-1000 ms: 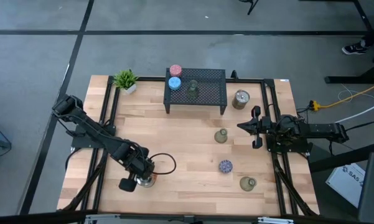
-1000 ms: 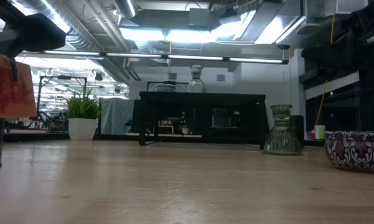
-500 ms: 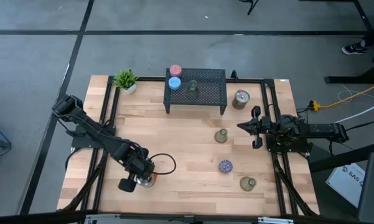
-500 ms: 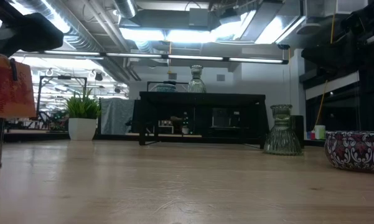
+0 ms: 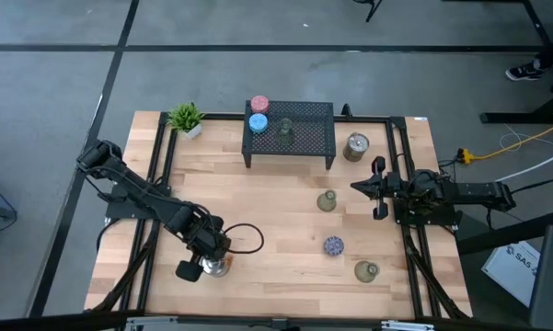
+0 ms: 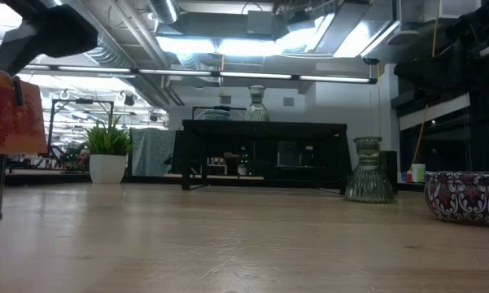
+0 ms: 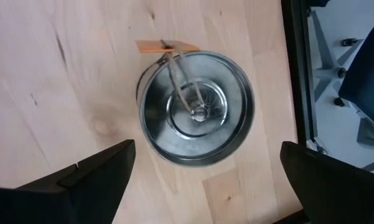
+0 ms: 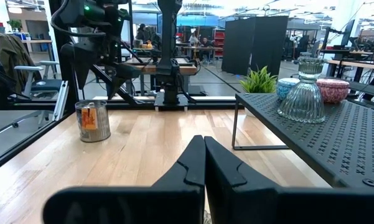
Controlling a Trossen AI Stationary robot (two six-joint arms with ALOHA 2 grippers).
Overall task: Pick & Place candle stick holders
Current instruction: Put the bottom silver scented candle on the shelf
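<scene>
Candle stick holders are spread over the wooden table (image 5: 276, 211) and on the black mesh rack (image 5: 308, 124) at its far edge. On this rack I see a pink holder (image 5: 259, 105), a light blue holder (image 5: 258, 122) just beside it, and a clear ribbed glass holder (image 5: 285, 132) standing upright; what is inside the pink and blue ones I cannot tell. A shiny silver holder (image 5: 355, 146) stands on the table just beside the rack. Nearer to my right side there are an olive-grey holder (image 5: 327, 201), a speckled dark blue holder (image 5: 333, 245) and another olive-grey holder (image 5: 366, 270), all apart from each other. My left gripper (image 7: 202, 171) hangs directly over a silver tin holder (image 7: 196, 109) near the front edge; inside this tin is a small round socket in the middle, and an orange tag is at its rim. My left fingers (image 7: 81, 180) stand wide apart, one on each side of the tin, and they do not touch it. My right gripper (image 8: 203, 162) waits at the right edge of the table, fingers pressed together with nothing between them
</scene>
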